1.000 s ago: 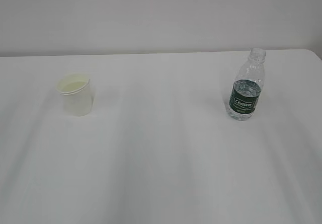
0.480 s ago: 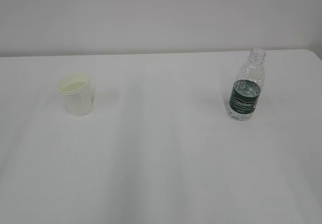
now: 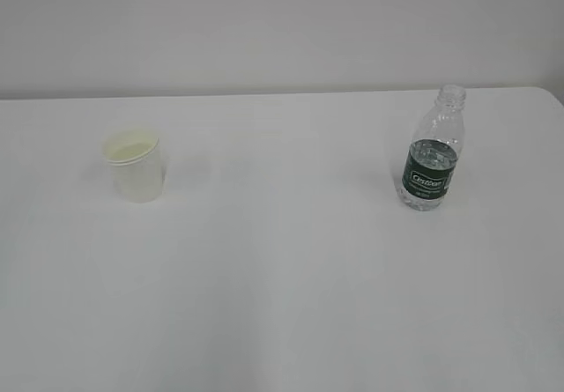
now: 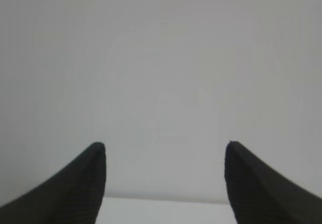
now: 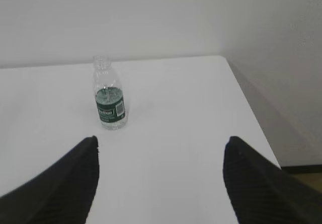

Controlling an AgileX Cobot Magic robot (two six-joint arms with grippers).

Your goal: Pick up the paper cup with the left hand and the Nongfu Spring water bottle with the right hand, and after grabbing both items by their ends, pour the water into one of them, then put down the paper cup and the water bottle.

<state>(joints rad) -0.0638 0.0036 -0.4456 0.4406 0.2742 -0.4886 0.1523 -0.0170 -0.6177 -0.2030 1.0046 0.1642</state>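
Grippers, left & right, gaped empty, nothing gripped.
Cup sat well left of Nongfu Spring bottle, likely one per arm.

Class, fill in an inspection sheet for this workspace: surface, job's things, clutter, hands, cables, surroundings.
Surface: white table, bare between the items.
Job's things: cup upright at left; bottle upright at right, capless, partly filled; far apart, neither held.
Clutter: nothing seen.
Hands: left hand open, facing a blank wall; right hand open, short of the bottle, empty.
Cables: nothing seen.
Surroundings: plain pale wall behind the table.
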